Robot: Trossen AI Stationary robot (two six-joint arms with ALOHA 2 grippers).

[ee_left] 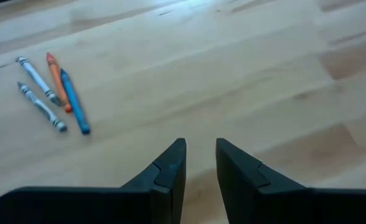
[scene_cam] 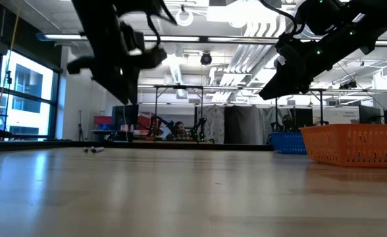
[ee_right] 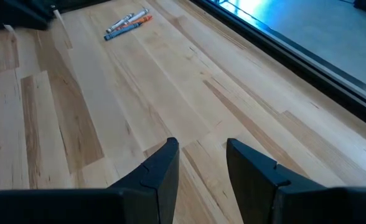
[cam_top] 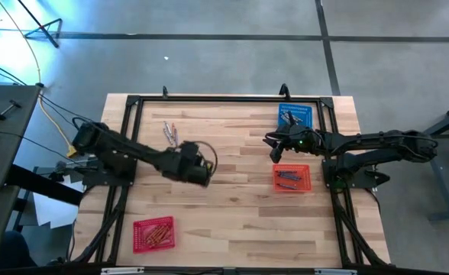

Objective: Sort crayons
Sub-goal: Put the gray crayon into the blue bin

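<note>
Pale blond wood table (cam_top: 232, 221), striped lengthwise in lighter and tawnier planks, framed in black. Ahead of the dark left fingers (ee_left: 170, 168), four loose crayons (ee_left: 52, 93): two grey-white with dark bands, one orange, one bright blue. Same cluster (ee_right: 128, 22) far beyond the dark right fingers (ee_right: 161, 171). Blue perforated basket (cam_top: 295, 116) with greyish sticks, orange-red perforated basket (cam_top: 292, 178) with grey-blue sticks, red basket (cam_top: 153, 234) filled with red-orange sticks. Grey floor crossed by dark lines.
</note>
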